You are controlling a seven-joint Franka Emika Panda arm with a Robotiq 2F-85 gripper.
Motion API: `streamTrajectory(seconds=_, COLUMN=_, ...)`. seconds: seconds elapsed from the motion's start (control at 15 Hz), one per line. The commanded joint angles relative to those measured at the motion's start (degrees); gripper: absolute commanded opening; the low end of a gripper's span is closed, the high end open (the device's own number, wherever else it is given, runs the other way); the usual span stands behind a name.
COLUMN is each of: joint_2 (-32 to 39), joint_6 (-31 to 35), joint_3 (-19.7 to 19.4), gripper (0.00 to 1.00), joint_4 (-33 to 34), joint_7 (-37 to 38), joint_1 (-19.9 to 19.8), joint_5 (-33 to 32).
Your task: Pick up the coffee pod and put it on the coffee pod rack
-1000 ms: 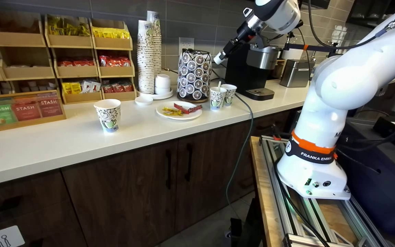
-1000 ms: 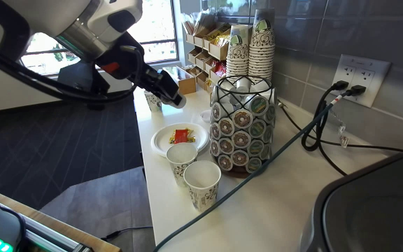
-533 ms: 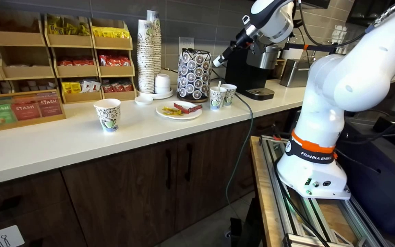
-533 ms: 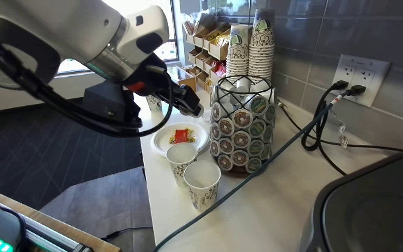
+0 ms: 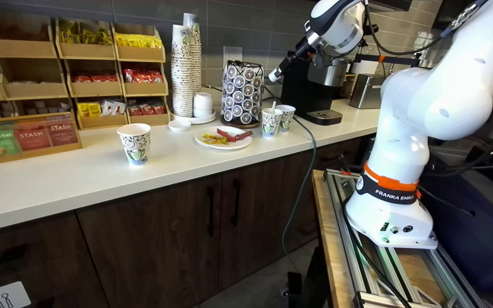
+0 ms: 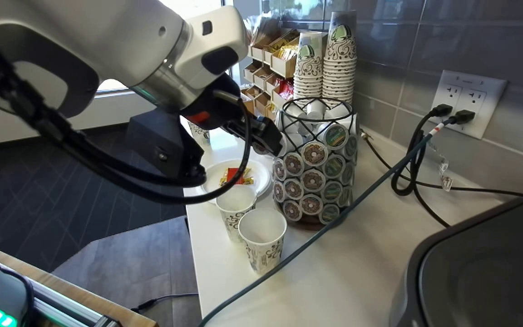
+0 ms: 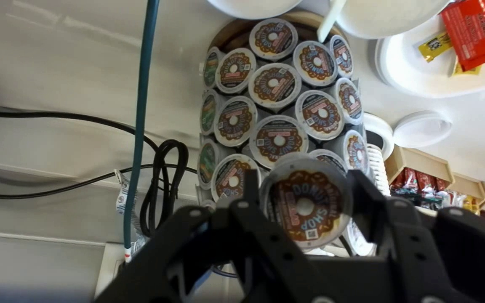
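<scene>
My gripper is shut on a coffee pod, a small white cup with a brown donut-print lid. The lid faces the camera in the wrist view. In an exterior view my gripper holds the pod in the air beside the rack's upper part. In an exterior view my gripper overlaps the rack's upper left edge and mostly hides the pod. The coffee pod rack is a round black wire carousel on a wooden base, its sides filled with pods. More pods lie loose inside its open top.
Two paper cups and a plate with sweet packets stand by the rack. A coffee machine stands on its other side. A cable runs in front of the rack. Stacked cups stand behind.
My gripper has moved with the pod towards the rack, to the right in an exterior view, and now overlaps its edge there. The pod stays held. The rack and cups have not moved.
</scene>
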Motion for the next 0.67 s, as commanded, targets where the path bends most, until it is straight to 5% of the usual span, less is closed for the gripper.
streamTrajectory(seconds=0.0, joint_2=0.2, joint_6=0.5, joint_3=-3.1, gripper=0.29, joint_4=1.5, joint_7=1.0, joint_1=2.8, joint_5=1.5)
streamTrajectory(seconds=0.6, joint_2=-1.1, joint_6=1.2, joint_3=-5.3, gripper=0.29, joint_4=2.4, joint_7=4.5, joint_1=6.8, joint_5=3.2)
